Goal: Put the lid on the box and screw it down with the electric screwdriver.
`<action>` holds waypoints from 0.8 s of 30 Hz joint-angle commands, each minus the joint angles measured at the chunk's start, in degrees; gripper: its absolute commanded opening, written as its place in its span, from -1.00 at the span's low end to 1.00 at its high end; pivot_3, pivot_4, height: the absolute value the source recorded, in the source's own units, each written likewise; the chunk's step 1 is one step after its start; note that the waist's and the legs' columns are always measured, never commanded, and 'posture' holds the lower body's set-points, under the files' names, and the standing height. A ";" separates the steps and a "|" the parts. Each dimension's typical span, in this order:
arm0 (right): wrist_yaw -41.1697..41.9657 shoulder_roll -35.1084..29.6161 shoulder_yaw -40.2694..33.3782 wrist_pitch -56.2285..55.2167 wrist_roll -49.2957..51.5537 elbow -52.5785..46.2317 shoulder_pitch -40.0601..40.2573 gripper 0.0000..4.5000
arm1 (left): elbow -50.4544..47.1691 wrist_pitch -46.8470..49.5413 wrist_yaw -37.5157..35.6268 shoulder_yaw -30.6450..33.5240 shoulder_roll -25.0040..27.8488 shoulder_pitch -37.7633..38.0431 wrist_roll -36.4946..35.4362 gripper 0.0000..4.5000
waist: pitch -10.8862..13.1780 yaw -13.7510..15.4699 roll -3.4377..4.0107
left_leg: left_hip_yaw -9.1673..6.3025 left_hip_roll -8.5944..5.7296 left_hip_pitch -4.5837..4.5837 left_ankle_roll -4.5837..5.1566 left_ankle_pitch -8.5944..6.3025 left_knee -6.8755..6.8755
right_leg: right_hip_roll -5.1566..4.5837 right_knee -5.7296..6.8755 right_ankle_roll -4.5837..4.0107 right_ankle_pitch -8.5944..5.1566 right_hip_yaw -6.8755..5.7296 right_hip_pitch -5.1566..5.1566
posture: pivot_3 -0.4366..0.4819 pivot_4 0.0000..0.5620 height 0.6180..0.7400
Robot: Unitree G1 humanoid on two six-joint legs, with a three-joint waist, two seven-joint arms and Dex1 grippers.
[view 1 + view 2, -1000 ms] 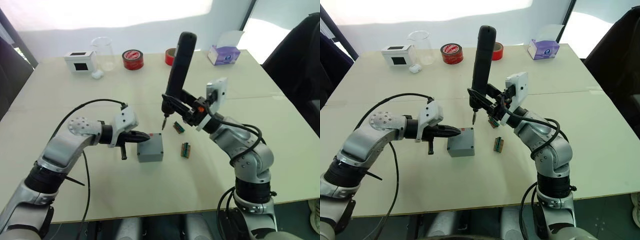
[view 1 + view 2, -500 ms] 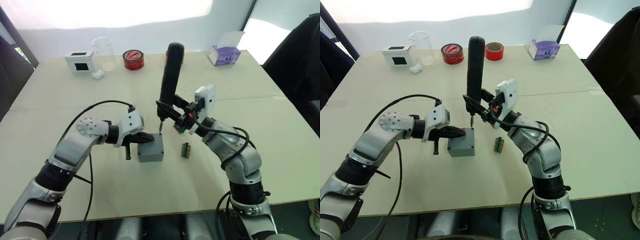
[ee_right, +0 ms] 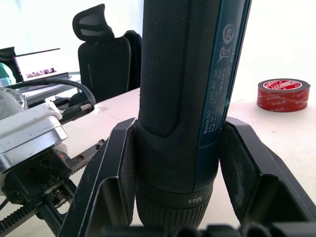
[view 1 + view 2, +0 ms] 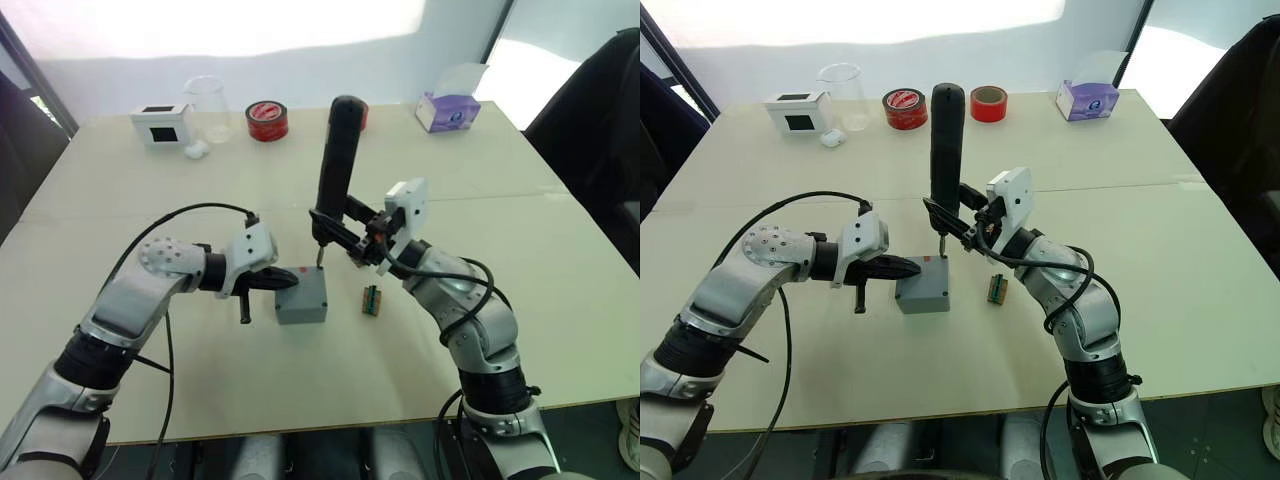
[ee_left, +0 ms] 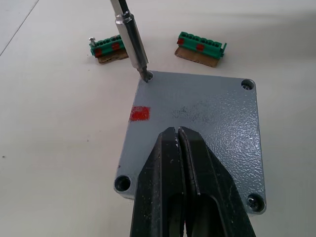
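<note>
So here we've got the left gripper (image 5: pixel 178 136) with its two black fingers pressed together, tips resting flat on top of the lid (image 5: pixel 197 128). It isn't pinching anything, and our read is that it's there to pin the lid down so nothing slides or spins while the screw goes in. The lid is already seated on the box (image 4: pixel 301 298), which sits in the middle of the table (image 4: pixel 150 210), nearer the front edge than the back.

The right gripper (image 3: pixel 177 163) is clamped around the body of the electric screwdriver (image 4: pixel 333 160), holding it nearly upright so the bit (image 5: pixel 132 37) comes straight down. The bit tip is sitting in the corner hole next to the little red mark (image 5: pixel 139 113). One corner has a screw head showing, at least one other still looks like an empty hole.

Two green terminal blocks (image 5: pixel 200 47) lie just to the right of the box. The tape rolls (image 4: pixel 266 119), glass beaker (image 4: pixel 205 105) and purple tissue box (image 4: pixel 448 108) are way back along the far edge, out of our way.
</note>
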 commanded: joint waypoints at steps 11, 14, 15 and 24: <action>0.46 -1.29 1.74 -2.87 -2.84 0.81 1.32 -0.19 | 1.14 0.47 -0.14 -1.23 -0.60 0.98 1.22 -1.00 | -0.01 0.11 0.00 | -0.02 -0.01 0.04 0.00 0.00 0.01 | 0.00 0.00 0.00 0.00 0.00 0.07 | -0.05 -0.47 1.00; 1.35 -3.17 4.95 -3.05 -5.79 1.56 3.99 -0.19 | 0.94 0.25 -0.30 -1.16 -0.27 1.67 1.23 -1.00 | -0.02 0.06 0.00 | -0.02 -0.02 0.21 0.01 -0.01 0.00 | 0.00 -0.02 0.00 0.00 0.00 0.22 | -0.05 -0.47 1.00; 1.70 -4.15 6.28 -3.32 -7.26 2.09 4.98 -0.19 | 0.84 0.21 -0.30 -1.14 -0.17 1.94 1.25 -1.00 | -0.03 0.07 0.01 | -0.02 -0.01 0.34 0.03 -0.02 -0.02 | 0.00 -0.05 0.00 -0.01 -0.01 0.36 | -0.05 -0.47 1.00; -0.64 -3.44 6.99 -1.73 -8.48 7.56 7.71 -0.19 | 0.15 0.35 -0.10 -1.48 -0.07 3.22 1.81 -1.00 | -0.79 0.04 -0.22 | -0.03 0.04 1.77 0.26 -0.19 -0.31 | -0.01 -0.40 -0.09 -0.18 -0.02 1.70 | -0.05 -0.47 1.00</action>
